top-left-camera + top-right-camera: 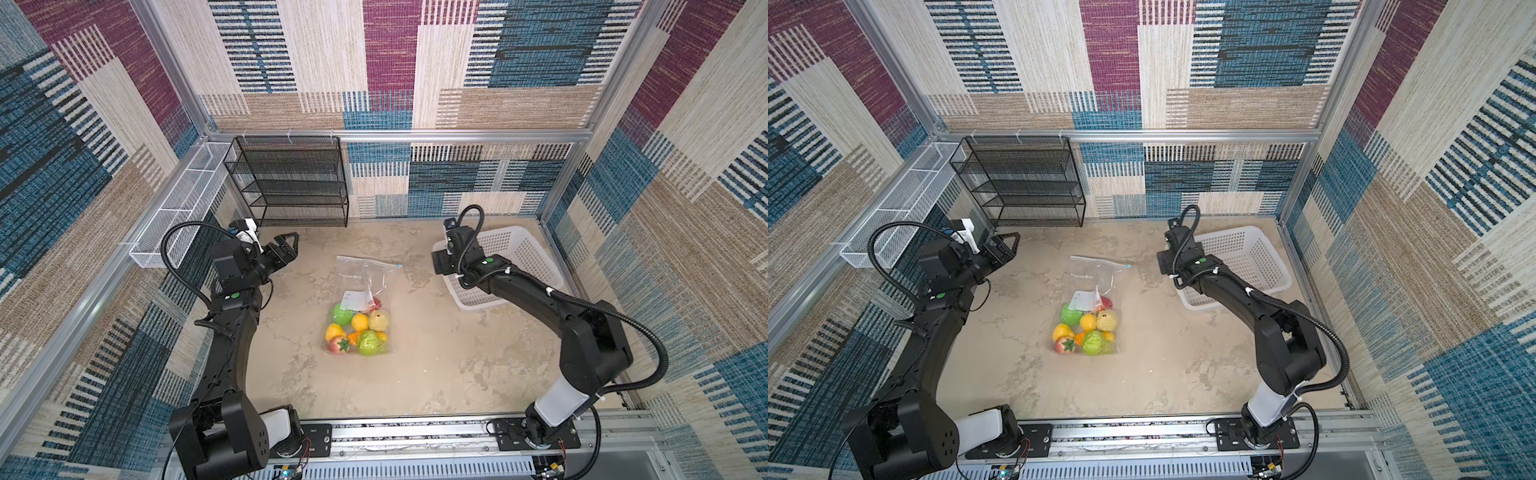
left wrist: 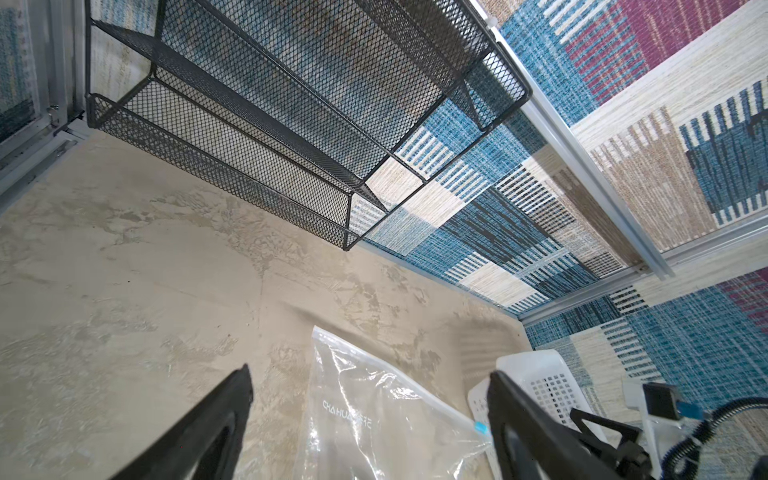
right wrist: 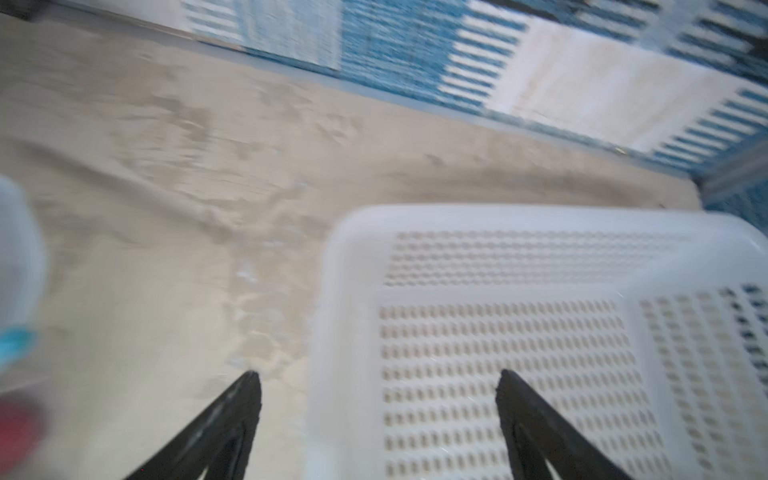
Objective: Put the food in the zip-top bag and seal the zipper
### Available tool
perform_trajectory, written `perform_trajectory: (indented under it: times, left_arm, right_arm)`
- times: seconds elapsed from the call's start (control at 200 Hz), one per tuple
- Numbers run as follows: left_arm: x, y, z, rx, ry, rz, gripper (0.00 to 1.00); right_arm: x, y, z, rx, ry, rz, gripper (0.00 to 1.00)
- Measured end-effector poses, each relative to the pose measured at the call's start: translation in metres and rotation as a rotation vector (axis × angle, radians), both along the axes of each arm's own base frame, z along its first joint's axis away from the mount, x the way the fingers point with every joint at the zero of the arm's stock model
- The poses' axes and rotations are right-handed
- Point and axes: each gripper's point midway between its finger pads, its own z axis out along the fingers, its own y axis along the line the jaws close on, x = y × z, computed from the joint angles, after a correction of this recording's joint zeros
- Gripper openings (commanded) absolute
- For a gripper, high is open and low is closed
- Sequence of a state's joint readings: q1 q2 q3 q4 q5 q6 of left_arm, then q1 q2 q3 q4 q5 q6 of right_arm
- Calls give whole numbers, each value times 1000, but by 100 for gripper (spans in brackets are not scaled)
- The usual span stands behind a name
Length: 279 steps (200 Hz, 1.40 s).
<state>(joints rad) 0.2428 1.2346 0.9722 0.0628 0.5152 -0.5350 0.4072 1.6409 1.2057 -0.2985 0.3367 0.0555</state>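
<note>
The clear zip-top bag [image 1: 360, 279] [image 1: 1090, 276] lies flat mid-table in both top views. The food [image 1: 360, 322] [image 1: 1088, 322], green, yellow, orange and red toy fruits, sits bunched inside its near end. The zipper [image 1: 370, 261] [image 2: 399, 376] runs along the far edge, with its light-blue slider [image 1: 400, 266] [image 2: 480, 427] at the end toward the basket. My left gripper [image 1: 291, 246] [image 2: 370, 372] hangs open and holds nothing, up left of the bag's mouth. My right gripper [image 1: 441, 264] [image 3: 379, 374] is open and holds nothing, over the basket's near-left rim.
A white perforated basket [image 1: 519, 249] [image 3: 498, 220] stands at the right back. A black mesh shelf [image 1: 291, 183] [image 2: 291, 124] stands against the back wall. A white wire tray [image 1: 183, 208] hangs on the left wall.
</note>
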Motion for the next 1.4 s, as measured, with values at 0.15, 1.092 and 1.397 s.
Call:
perform_trajectory:
  times: [0.15, 1.092, 1.397]
  left_arm:
    - [2, -12, -4, -4, 5, -34, 90]
    - [4, -36, -91, 204, 162, -3, 89]
    - [-20, -23, -159, 421, 281, 112, 91]
  right_arm:
    - [-1, -69, -32, -20, 15, -150, 92]
    - [-13, -116, -73, 76, -299, -36, 99]
    - [-45, -132, -57, 135, -423, -79, 99]
